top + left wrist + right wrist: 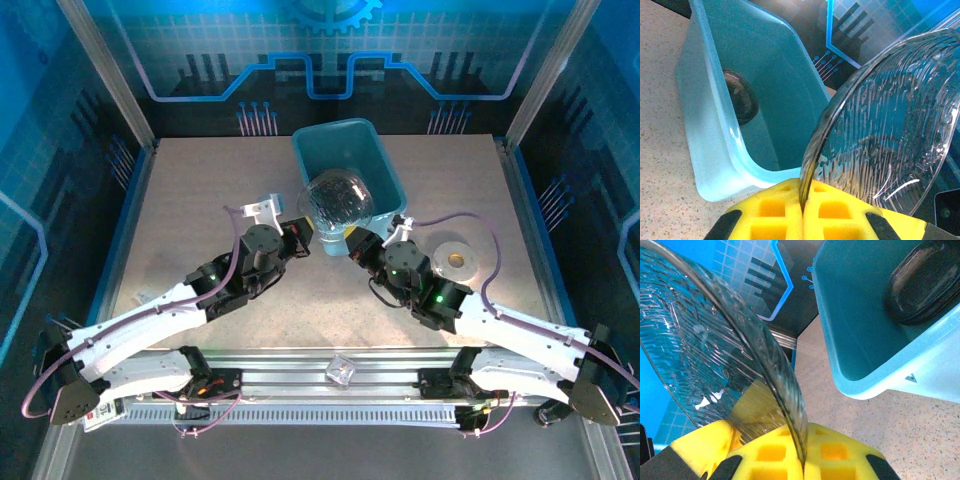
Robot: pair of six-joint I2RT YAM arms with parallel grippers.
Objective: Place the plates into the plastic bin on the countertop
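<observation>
a thin clear plate [338, 198], ribbed and glossy, is held tilted over the near end of the teal plastic bin [385, 170]. the left gripper [802, 210] and right gripper [802, 455] each pinch its rim between yellow foam pads. a smoky brown plate [740, 95] leans on the bin's inner wall. the bin's long side runs away from the arms on the speckled beige countertop [200, 200].

Each arm, left arm [140, 322] and right arm [520, 325], consisted of long white links joined by black cylindrical joint housings. A lilac cable [233, 240] ran along each arm and looped free near the wrist. Green indicator lamps [437, 298] were lit on the joint housings. A white bracket [265, 208] was fitted at the left wrist. The finger pads [772, 210] were yellow blocks moulded with square recesses, on black carriers.
</observation>
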